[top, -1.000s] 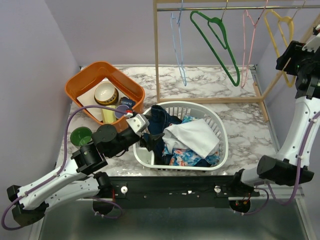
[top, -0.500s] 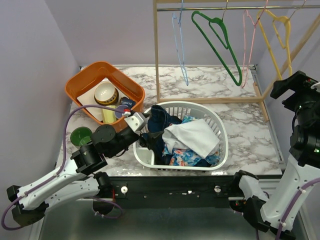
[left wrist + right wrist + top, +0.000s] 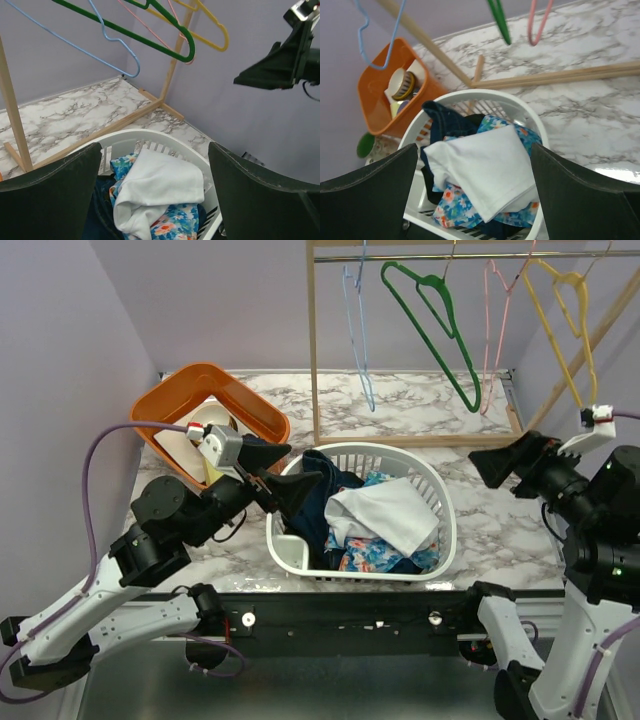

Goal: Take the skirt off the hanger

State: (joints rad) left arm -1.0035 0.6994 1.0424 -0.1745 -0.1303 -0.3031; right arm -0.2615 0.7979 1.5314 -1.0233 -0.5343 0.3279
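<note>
Four hangers hang on the wooden rack: blue (image 3: 358,330), green (image 3: 440,330), pink (image 3: 495,330) and yellow (image 3: 565,310). All are bare. A white basket (image 3: 440,500) holds a white garment (image 3: 385,515), a blue floral garment (image 3: 365,555) and a navy garment (image 3: 320,475). I cannot tell which one is the skirt. My left gripper (image 3: 290,480) is open and empty above the basket's left rim, looking across the basket. My right gripper (image 3: 490,465) is open and empty, raised right of the basket, facing the clothes (image 3: 480,170).
An orange bin (image 3: 210,420) with a bowl and small items stands at the back left, with a green cup beside it in the right wrist view (image 3: 365,145). The rack's wooden post (image 3: 312,350) and base rail (image 3: 430,440) stand behind the basket.
My left gripper rose from the basket's left edge. My right arm swung from the rack's right end to a spot right of the basket. The yellow hanger shifted.
</note>
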